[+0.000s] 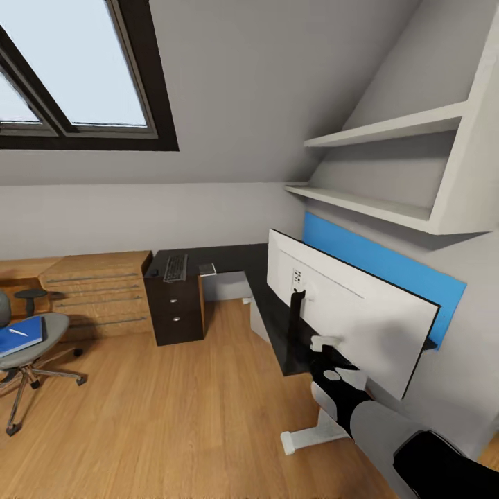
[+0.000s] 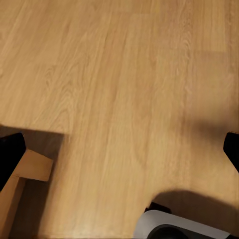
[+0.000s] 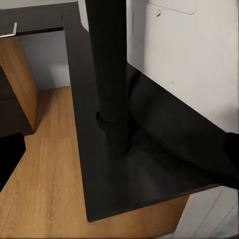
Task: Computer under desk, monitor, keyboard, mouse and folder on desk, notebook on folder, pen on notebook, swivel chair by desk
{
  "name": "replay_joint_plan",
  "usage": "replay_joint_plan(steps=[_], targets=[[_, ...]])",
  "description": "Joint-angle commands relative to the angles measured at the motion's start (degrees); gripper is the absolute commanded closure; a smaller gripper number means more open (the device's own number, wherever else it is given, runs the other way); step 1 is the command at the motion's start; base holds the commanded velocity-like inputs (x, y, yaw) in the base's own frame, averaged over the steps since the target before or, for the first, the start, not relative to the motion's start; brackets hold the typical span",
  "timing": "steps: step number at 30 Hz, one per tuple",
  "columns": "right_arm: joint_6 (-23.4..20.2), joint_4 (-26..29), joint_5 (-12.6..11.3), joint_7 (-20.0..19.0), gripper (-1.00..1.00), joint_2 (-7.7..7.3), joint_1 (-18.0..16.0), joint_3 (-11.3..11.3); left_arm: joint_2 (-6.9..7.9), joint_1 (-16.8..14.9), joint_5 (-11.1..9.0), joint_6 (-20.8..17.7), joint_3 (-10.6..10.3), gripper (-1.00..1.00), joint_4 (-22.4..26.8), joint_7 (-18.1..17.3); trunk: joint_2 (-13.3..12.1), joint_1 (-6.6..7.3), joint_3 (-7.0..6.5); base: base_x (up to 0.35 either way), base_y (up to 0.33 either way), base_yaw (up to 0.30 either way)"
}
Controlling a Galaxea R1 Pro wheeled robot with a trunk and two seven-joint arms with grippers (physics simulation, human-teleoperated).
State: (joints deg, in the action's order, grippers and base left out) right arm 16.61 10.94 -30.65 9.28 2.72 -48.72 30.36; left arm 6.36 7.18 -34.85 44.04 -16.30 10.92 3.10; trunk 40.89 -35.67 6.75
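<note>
The monitor [image 1: 360, 312] stands on the black desk [image 1: 277, 326] with its white back toward me. Its black stand [image 3: 112, 79] rises close ahead in the right wrist view. My right gripper [image 1: 337, 360] is open at the base of that stand, its fingers apart and holding nothing. A keyboard [image 1: 174, 267] lies on the desk's far wing, a small dark mouse [image 1: 152, 272] beside it. At far left, the grey swivel chair [image 1: 31, 346] carries a flat blue folder or notebook [image 1: 22, 335] with a pen [image 1: 17, 332] on it. My left gripper [image 2: 119, 149] hangs open over the wooden floor.
A dark drawer unit [image 1: 177, 305] stands under the desk's far wing, with a wooden dresser [image 1: 97, 291] to its left. White shelves [image 1: 388, 166] hang above the monitor. The desk's white foot [image 1: 308, 435] rests on the floor near my right arm.
</note>
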Motion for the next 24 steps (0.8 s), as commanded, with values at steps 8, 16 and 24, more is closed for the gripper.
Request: replay_joint_plan(steps=[8, 16, 24], targets=[[0.17, -0.04, -0.37, 0.30, -1.00, -0.05, -0.06, 0.47, 0.03, 0.03, -0.30, 0.08, -0.49, -1.00, 0.15, 0.33, 0.08, 0.00, 0.08, -0.105, -0.076, 0.000], [0.17, 0.06, -0.37, 0.30, -1.00, -0.13, -0.06, 0.42, -0.03, 0.03, -0.28, 0.05, -0.49, -1.00, 0.15, 0.32, 0.08, 0.00, 0.08, -0.017, -0.268, 0.000], [0.25, 0.05, -0.37, 0.39, -1.00, -0.24, -0.06, 0.40, 0.05, 0.04, -0.30, -0.07, -0.49, -1.00, 0.15, 0.32, 0.08, 0.00, 0.08, 0.088, -0.324, 0.000]])
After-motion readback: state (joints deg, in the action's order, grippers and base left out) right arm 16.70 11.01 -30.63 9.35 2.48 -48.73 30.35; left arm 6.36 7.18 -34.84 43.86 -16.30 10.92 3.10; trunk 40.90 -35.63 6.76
